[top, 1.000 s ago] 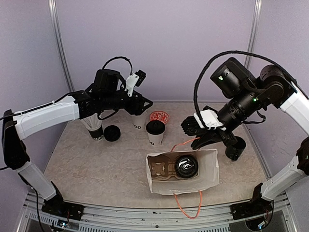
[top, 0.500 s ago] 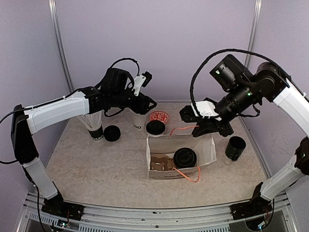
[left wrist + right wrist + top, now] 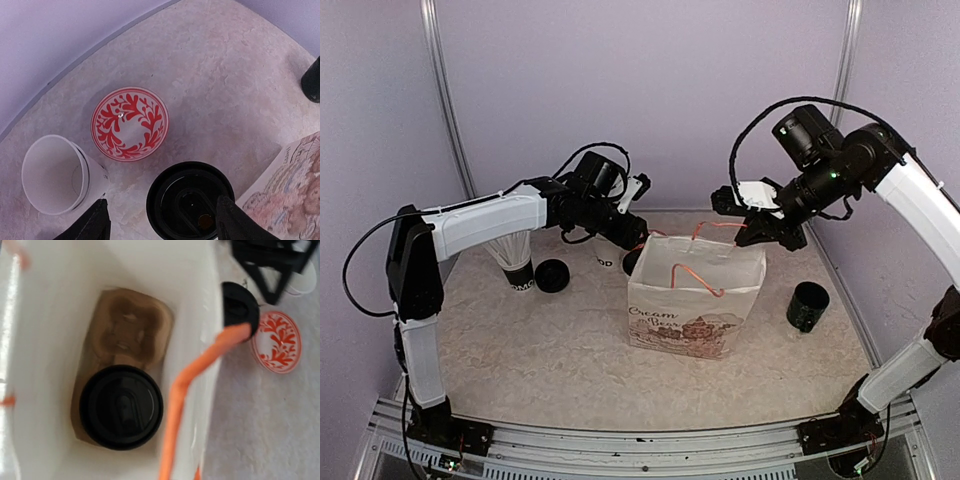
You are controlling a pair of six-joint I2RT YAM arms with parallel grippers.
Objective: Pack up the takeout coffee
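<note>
Standing mid-tabletop, one bag (image 3: 695, 305) holds one lidded cup (image 3: 121, 406); a second cup (image 3: 190, 207) sits behind it under the spread left claw (image 3: 162, 222); right claw (image 3: 755, 228) pinches the bag's handle (image 3: 185, 385)

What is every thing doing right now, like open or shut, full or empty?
Paper bag, standing upright, top open.
Cup in bag, lid on, sitting in cardboard carrier.
Cup on table, lid on, upright, ungripped.
Lidless white cup, empty.
Left hand, open over that table cup.
Right hand, shut on the bag's orange handle.
</note>
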